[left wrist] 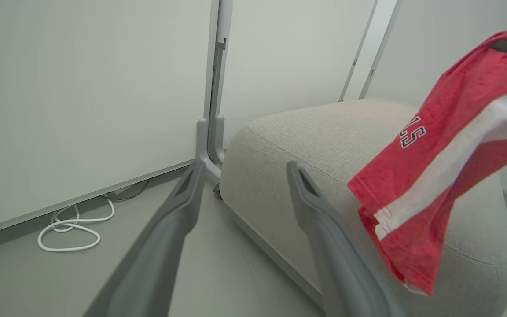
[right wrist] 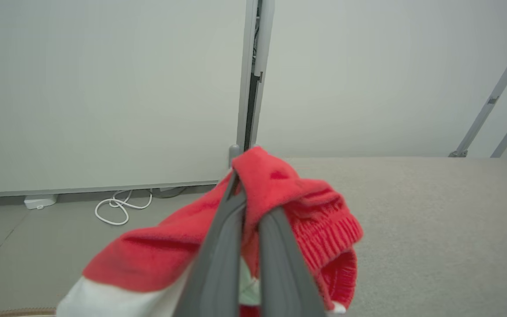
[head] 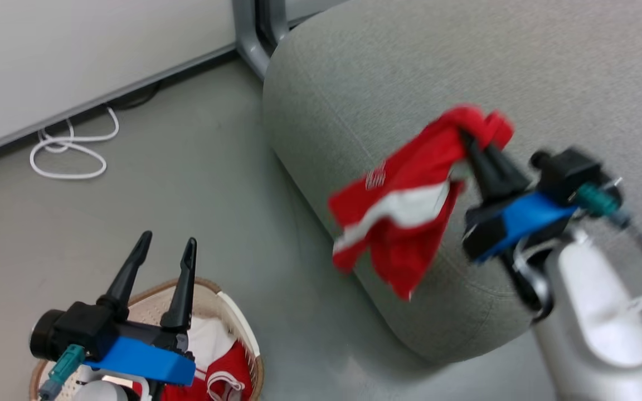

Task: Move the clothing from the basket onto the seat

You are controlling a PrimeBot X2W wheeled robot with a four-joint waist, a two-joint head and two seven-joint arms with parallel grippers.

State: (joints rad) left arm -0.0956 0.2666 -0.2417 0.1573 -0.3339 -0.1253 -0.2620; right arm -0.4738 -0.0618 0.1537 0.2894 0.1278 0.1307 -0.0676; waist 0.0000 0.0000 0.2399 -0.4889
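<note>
Between the pressed-together jaws of the right gripper (head: 468, 142): red shorts (head: 399, 206), mid-carry, dangling beside the sofa cushion (head: 410, 67) edge. You need them further over it, then release. Left gripper (head: 168, 239) jaws spread, empty.

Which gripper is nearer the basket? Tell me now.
Left. The left gripper hangs open over the basket; the right gripper is off over the seat, near its edge, shut on the red garment.

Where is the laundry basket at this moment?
In the head view, the basket stands on the floor at the lower left, partly hidden by the open left end effector, left of the seat.
</note>
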